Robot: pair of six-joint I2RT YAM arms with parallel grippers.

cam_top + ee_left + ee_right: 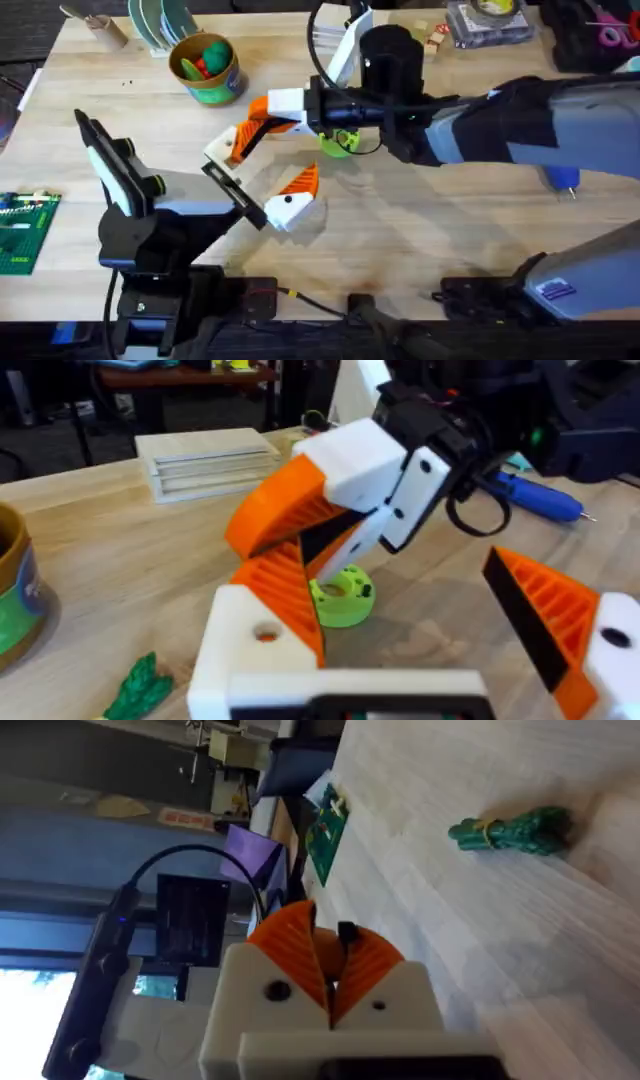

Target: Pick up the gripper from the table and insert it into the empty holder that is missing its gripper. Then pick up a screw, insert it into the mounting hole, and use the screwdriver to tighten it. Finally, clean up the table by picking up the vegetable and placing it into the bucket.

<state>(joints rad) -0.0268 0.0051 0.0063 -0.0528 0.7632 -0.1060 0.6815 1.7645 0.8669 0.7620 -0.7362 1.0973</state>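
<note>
**Clerk:** Item one, left gripper (275,158)?

**Keeper:** Low over the middle of the worktop (420,240). Jaws spread wide, holding nothing. Orange ribbed pads on white bases.

**Clerk:** Item two, right gripper (260,110)?

**Keeper:** Reached across from the right and tilted down toward the gap between the left jaws. Its jaws are pressed together pad to pad. The right wrist view shows a small dark speck at the seam, and I cannot tell what it is.

**Clerk:** Item three, vegetable (510,830)?

**Keeper:** Dark green, leafy, lying flat on the bare worktop. It is apart from both grippers and outside the bucket.

**Clerk:** Item four, bucket (205,72)?

**Keeper:** Green wall, yellow rim, upright at the back of the worktop, left of centre. Red and green pieces are inside.

**Clerk:** Item five, screwdriver (530,495)?

**Keeper:** Blue, lying on its side on the right of the worktop, partly under the right arm. Nothing touches it.

**Clerk:** Sundries?

**Keeper:** One lime-green disc (340,595) with holes, flat on the worktop just below the right gripper. One stacked white box (205,460) farther off.

**Clerk:** Loose orange wedge and its holder?

**Keeper:** I cannot pick either out for certain.
</note>
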